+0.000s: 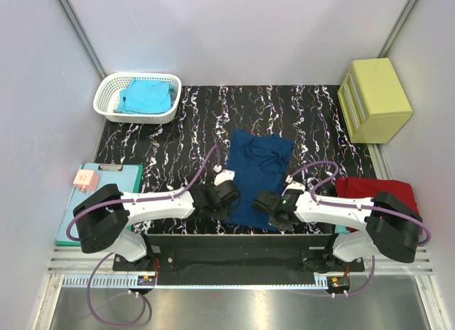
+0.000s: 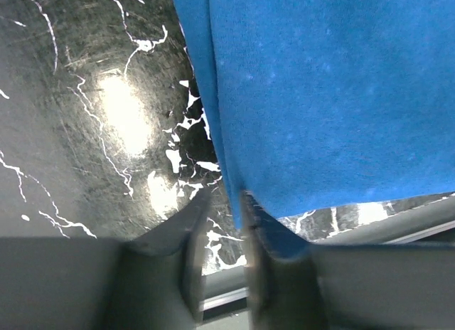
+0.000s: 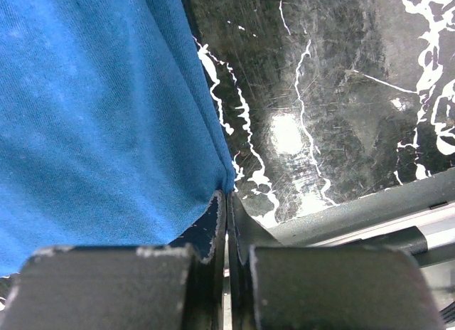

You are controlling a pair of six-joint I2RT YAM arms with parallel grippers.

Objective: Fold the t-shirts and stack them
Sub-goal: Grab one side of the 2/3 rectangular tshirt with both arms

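Black marbled mat (image 1: 170, 131) is carrying the navy tee (image 1: 259, 166) mid-table, lying flat. Looks like the right gripper (image 3: 227, 199) is pinching its near corner, fingers tight together on the cloth. Meanwhile the left gripper (image 2: 224, 202) is sitting at the opposite edge, fingers slightly apart.

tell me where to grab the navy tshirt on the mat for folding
Take the navy t-shirt by its two near corners, coming in low from the near edge. It lies flat as a long strip running straight away from that edge, so those corners are the closest. The right hand pinches the near right corner; the left hand is at the other.
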